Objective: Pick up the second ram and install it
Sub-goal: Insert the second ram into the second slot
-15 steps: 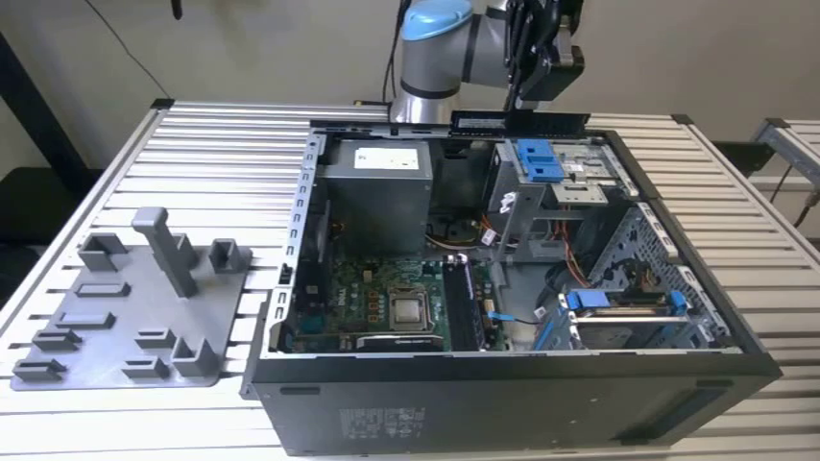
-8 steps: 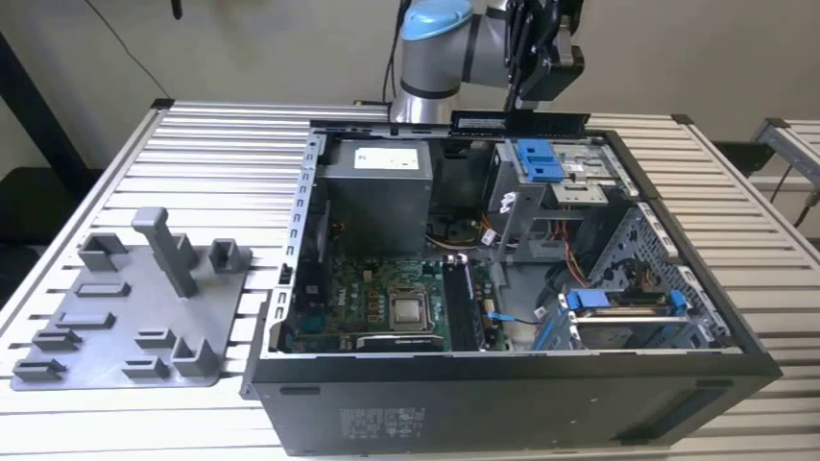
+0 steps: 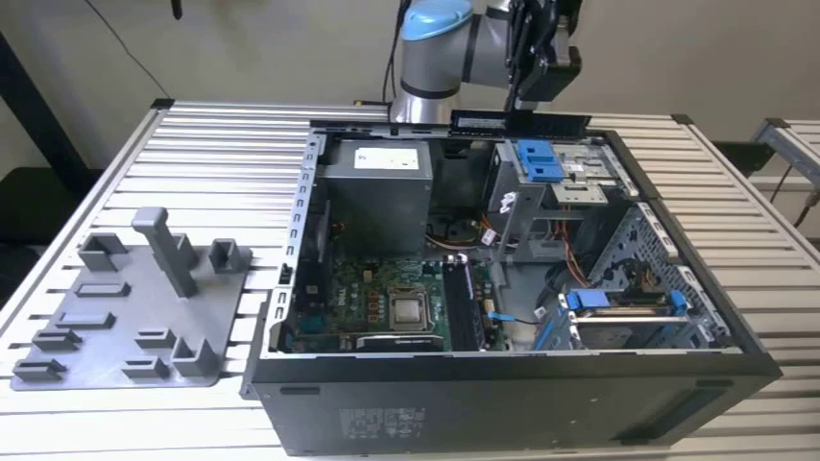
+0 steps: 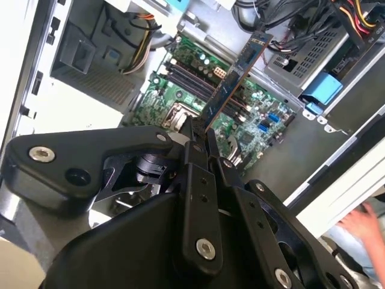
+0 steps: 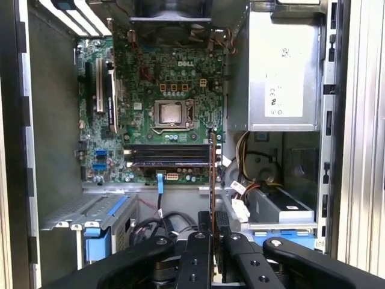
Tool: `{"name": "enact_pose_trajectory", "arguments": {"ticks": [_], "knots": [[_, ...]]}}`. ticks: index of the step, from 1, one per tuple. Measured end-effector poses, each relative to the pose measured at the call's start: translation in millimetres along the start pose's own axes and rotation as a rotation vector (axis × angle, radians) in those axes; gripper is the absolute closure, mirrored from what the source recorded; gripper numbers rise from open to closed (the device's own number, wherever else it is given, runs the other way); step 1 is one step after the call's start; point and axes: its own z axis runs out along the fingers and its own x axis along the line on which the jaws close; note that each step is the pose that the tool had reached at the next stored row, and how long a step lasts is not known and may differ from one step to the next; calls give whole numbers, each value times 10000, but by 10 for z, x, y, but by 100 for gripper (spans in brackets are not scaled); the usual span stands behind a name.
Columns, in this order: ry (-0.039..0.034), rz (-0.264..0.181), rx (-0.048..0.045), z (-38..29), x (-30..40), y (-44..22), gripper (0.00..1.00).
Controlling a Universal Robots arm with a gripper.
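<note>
My gripper (image 3: 523, 108) hangs above the back edge of the open computer case (image 3: 513, 384) and is shut on the second ram (image 3: 519, 122), a thin dark stick held level there. In the second wrist view the ram (image 4: 234, 81) sticks out from the gripper (image 4: 198, 135) over the green motherboard (image 4: 252, 102). Edge-on in the first wrist view, the ram (image 5: 212, 174) rises from the gripper (image 5: 212, 227) beside the dark memory slots (image 5: 171, 155). The stick is clear of the board and the slots (image 3: 464, 303).
A grey holder tray (image 3: 129, 322) with upright posts lies on the slatted table at the exterior view's left. Inside the case are a power supply (image 3: 374, 187), a drive cage with blue clips (image 3: 544, 163), cables and the processor socket (image 5: 173, 113). A person's hand (image 4: 361, 220) shows outside the case.
</note>
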Motion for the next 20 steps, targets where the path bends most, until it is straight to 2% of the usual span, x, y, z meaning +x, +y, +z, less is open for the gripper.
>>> {"name": "enact_pose_trajectory", "arguments": {"ticks": [7, 20], "knots": [[3, 637, 15, 10, 8, 0, 86], [13, 2222, 52, 32, 11, 0, 86]]}}
